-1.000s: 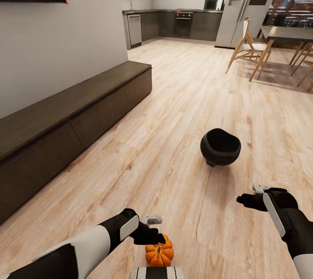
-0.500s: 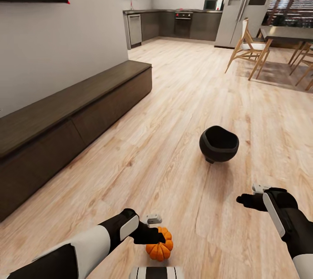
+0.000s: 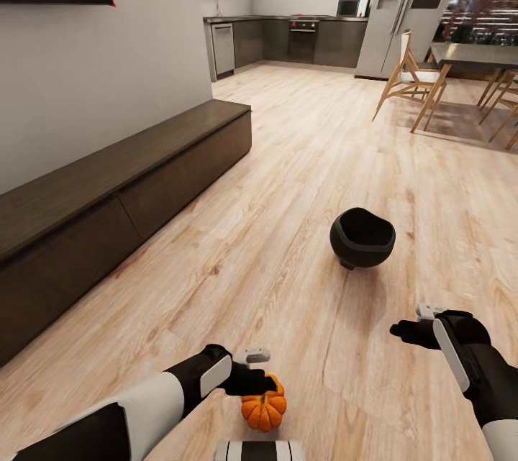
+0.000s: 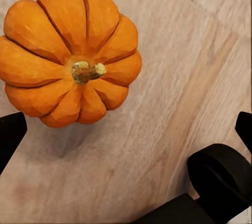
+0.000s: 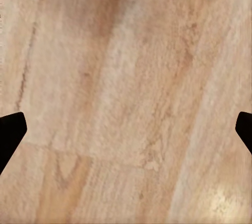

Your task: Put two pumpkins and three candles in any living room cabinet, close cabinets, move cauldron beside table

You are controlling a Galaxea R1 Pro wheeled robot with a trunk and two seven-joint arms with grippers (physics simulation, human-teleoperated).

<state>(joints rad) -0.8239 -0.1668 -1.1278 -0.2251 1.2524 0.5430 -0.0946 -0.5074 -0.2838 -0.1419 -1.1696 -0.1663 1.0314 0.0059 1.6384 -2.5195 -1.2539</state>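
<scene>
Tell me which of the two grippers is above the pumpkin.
The left gripper. It hangs open over the orange pumpkin on the wood floor, which sits off to one side of its fingers. The right gripper has bare planks below it.

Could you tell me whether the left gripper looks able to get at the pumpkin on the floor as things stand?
Probably yes. The left gripper is open and hangs just above the pumpkin, which sits upright on bare floor with nothing between them, though in the left wrist view the pumpkin lies off-centre between the fingers.
</scene>
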